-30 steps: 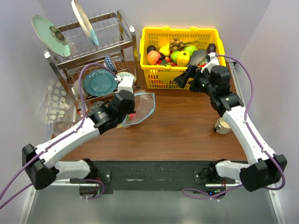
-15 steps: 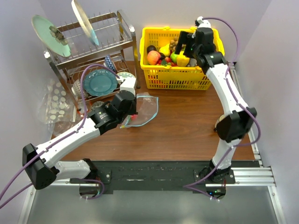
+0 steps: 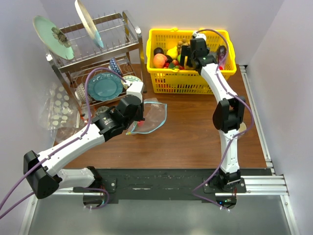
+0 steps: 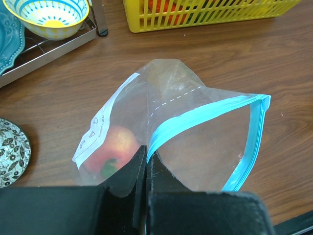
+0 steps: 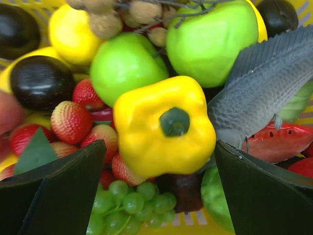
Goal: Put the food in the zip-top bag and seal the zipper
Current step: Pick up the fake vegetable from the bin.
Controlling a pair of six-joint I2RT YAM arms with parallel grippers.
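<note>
While left gripper point(image 4: 145, 155) pinches zip-top bag point(image 4: 195, 147), right gripper point(image 5: 159, 149) straddles yellow pepper point(image 5: 146, 132)

Back left: metal wire dish rack point(image 3: 100, 55) standing on the brown wooden surface point(image 3: 190, 133).
Back centre: yellow plastic slotted basket point(image 3: 186, 82), just right of the rack.
Middle: clear zip-top bag point(image 3: 152, 112) held up in front of the basket, with a round red-orange toy fruit point(image 4: 117, 144) inside.
Left claw point(image 4: 145, 164): on the bag's near edge.
Right claw point(image 5: 159, 147): above the basket, either side of a yellow toy bell pepper point(image 5: 146, 132).
</note>
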